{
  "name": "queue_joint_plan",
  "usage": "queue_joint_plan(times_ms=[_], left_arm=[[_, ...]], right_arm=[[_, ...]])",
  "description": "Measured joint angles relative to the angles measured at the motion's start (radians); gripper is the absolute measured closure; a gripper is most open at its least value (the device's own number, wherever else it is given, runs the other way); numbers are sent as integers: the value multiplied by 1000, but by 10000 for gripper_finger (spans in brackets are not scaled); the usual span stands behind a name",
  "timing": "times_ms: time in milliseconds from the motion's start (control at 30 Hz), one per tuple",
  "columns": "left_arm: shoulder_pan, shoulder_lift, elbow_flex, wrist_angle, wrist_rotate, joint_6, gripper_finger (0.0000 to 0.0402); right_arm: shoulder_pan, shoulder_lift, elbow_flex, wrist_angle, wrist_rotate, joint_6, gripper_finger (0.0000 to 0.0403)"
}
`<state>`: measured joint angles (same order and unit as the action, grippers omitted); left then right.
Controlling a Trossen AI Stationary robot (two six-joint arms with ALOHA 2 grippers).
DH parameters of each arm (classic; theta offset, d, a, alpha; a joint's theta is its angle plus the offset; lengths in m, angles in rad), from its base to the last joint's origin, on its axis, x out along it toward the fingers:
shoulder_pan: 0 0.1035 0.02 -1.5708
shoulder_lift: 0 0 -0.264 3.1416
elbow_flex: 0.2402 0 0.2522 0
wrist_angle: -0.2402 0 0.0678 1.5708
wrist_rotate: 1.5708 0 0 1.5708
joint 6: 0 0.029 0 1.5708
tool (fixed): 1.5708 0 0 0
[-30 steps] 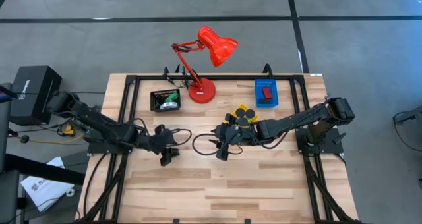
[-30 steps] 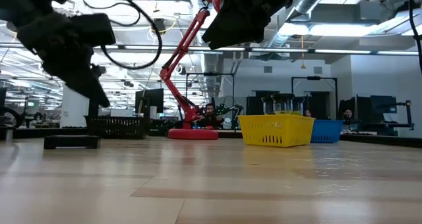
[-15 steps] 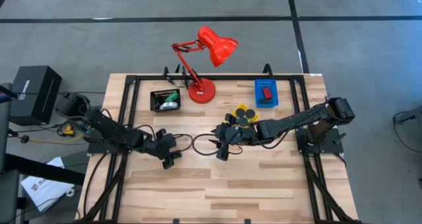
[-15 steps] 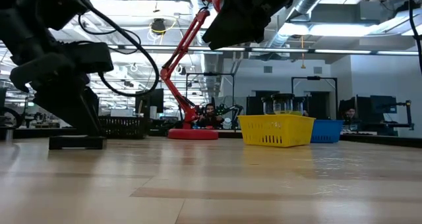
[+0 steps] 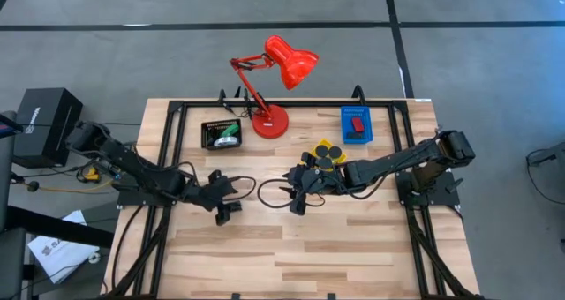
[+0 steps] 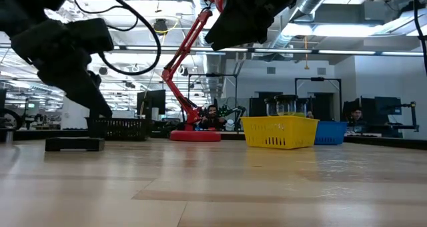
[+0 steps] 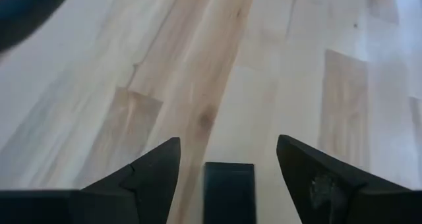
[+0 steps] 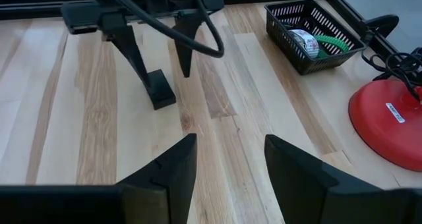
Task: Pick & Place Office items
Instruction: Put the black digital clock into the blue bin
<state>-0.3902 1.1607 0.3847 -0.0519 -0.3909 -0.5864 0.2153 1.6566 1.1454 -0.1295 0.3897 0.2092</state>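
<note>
While my left fingers (image 7: 227,159) stand spread, one flat matte black block (image 7: 229,191) lies between them on the planked wood desk (image 7: 198,85).

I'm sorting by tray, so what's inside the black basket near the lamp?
The black basket holds a roll of tape and a green item beside it. Its mesh walls hide whatever lies lower down.

The table (image 5: 353,247) is made of pale, smooth wooden planks; the black block (image 8: 160,91) looks matt, the lamp (image 5: 281,66) glossy red.
</note>
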Motion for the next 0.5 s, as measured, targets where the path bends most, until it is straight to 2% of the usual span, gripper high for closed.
queue_joint_plan(times_ms=[200, 500], left_arm=[[-24, 68, -7, 3, 5, -22, 154], [-39, 269, -3, 43, -8, -69, 154]], right_arm=[[0, 0, 0, -1, 0, 0, 234], [0, 0, 0, -7, 0, 0, 234]])
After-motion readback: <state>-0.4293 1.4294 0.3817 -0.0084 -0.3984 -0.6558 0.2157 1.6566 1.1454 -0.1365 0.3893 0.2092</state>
